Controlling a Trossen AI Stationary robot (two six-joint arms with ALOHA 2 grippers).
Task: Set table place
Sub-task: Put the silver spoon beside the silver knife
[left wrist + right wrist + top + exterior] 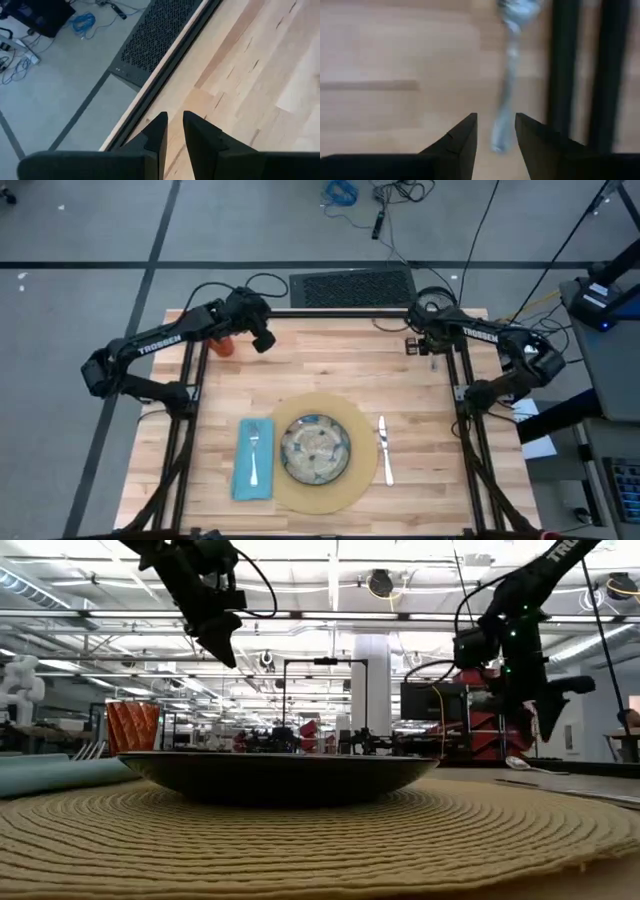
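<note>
A speckled plate [315, 448] sits on the round tan mat [322, 498] near the table's front edge. Left of it lies the teal napkin [243, 472] with the fork [255, 450] on top; the knife [384, 450] lies to the right. The orange cup [225, 346] stands at the far left. The spoon [507, 75] lies flat on the wood at the far right. My right gripper [495, 127] hangs open a little above the spoon. My left gripper [174, 122] hovers beside the cup, its fingers a narrow gap apart with nothing between them.
The black frame posts [580, 75] stand close beside the spoon. A perforated floor grate [352, 287] lies just beyond the table's far edge [150, 95]. Bare wood [340, 365] spans the middle of the table between both arms.
</note>
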